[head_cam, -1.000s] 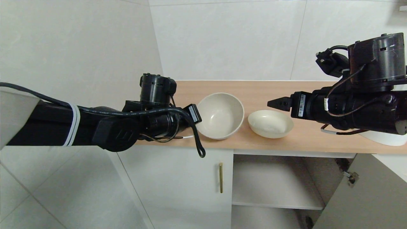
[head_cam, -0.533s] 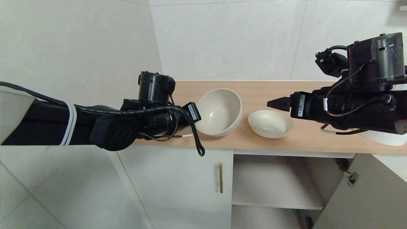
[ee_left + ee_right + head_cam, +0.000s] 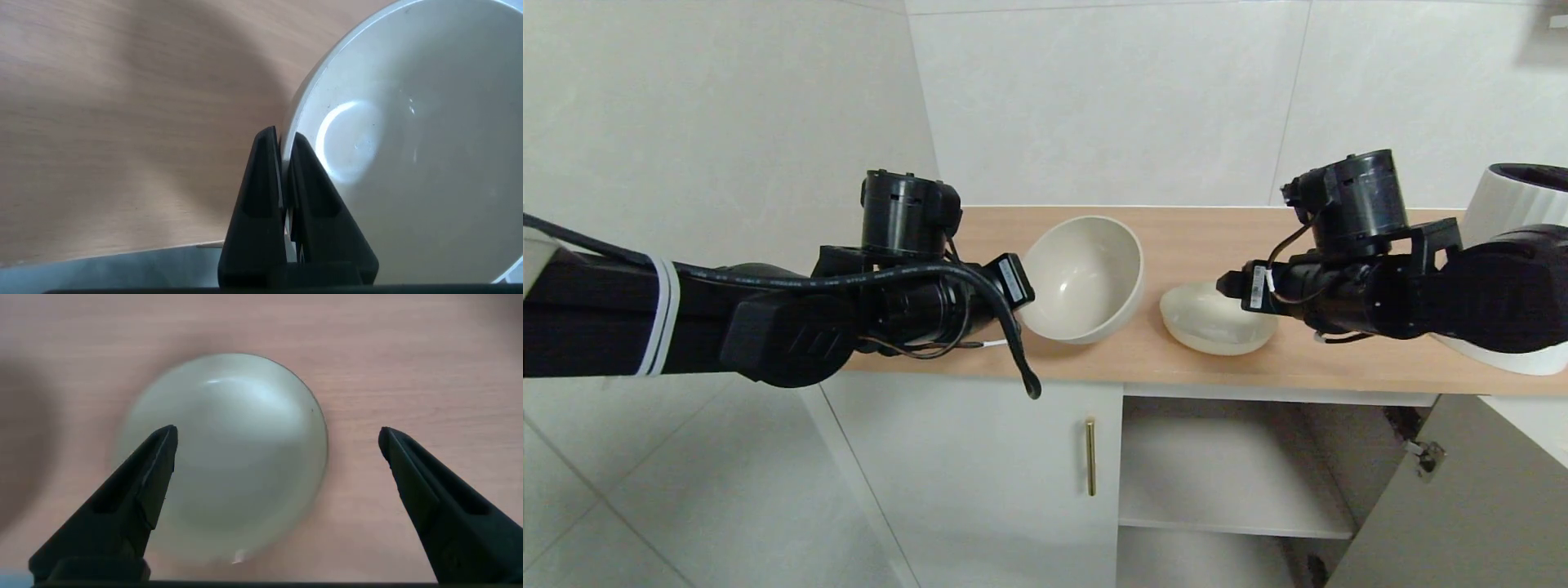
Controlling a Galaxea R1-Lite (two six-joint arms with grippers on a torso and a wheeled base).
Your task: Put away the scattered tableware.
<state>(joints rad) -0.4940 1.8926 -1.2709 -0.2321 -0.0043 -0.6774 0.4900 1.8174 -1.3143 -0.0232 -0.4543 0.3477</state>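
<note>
A large cream bowl (image 3: 1086, 278) hangs tilted just above the wooden counter (image 3: 1217, 229), its opening facing me. My left gripper (image 3: 1023, 296) is shut on its left rim. In the left wrist view the two fingers (image 3: 282, 155) pinch the bowl's (image 3: 417, 139) edge. A smaller, shallow cream bowl (image 3: 1209, 322) rests on the counter to the right of it. My right gripper (image 3: 1227, 283) is right above that bowl's right part. In the right wrist view it (image 3: 276, 437) stands wide open, its fingers straddling the small bowl (image 3: 225, 453).
A white ribbed container (image 3: 1515, 204) stands on the counter behind my right arm. Below the counter is a closed door with a brass handle (image 3: 1089, 457), an open cabinet with a bare shelf (image 3: 1225, 490), and its swung-out door (image 3: 1462, 506). A tiled wall closes the left side.
My left gripper has raised the large bowl off the counter and tipped it further. My right arm has swung down and in over the small bowl, uncovering the white container.
</note>
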